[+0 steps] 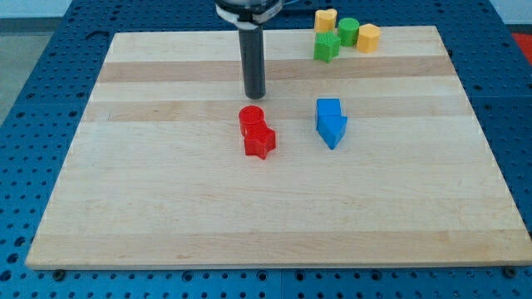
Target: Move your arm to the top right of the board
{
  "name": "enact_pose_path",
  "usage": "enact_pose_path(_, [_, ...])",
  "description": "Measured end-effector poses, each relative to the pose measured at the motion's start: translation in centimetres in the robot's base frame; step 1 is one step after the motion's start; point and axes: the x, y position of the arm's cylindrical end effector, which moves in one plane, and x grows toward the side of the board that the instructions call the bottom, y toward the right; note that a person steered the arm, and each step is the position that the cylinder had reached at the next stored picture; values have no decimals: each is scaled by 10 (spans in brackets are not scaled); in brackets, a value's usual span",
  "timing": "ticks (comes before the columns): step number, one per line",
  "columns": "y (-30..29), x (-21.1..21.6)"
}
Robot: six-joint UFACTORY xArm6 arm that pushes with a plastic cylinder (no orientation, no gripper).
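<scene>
My tip sits on the wooden board, left of centre in the upper half. A red cylinder lies just below it, touching a red star-shaped block. A blue cube and a blue triangular block touch each other to the right of the tip. At the board's top right are a yellow heart-shaped block, a green cylinder, a green star-shaped block and a yellow block, clustered together.
The board lies on a blue perforated table. The arm's body enters from the view's top.
</scene>
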Motion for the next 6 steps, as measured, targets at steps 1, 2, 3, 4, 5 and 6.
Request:
enact_pose_path(1, [33,-15])
enact_pose_path(2, [88,-14])
enact_pose_path(3, [168,-27])
enact_pose_path(4, [263,-72])
enact_pose_path(5, [306,-126])
enact_pose_path(6, [302,-149])
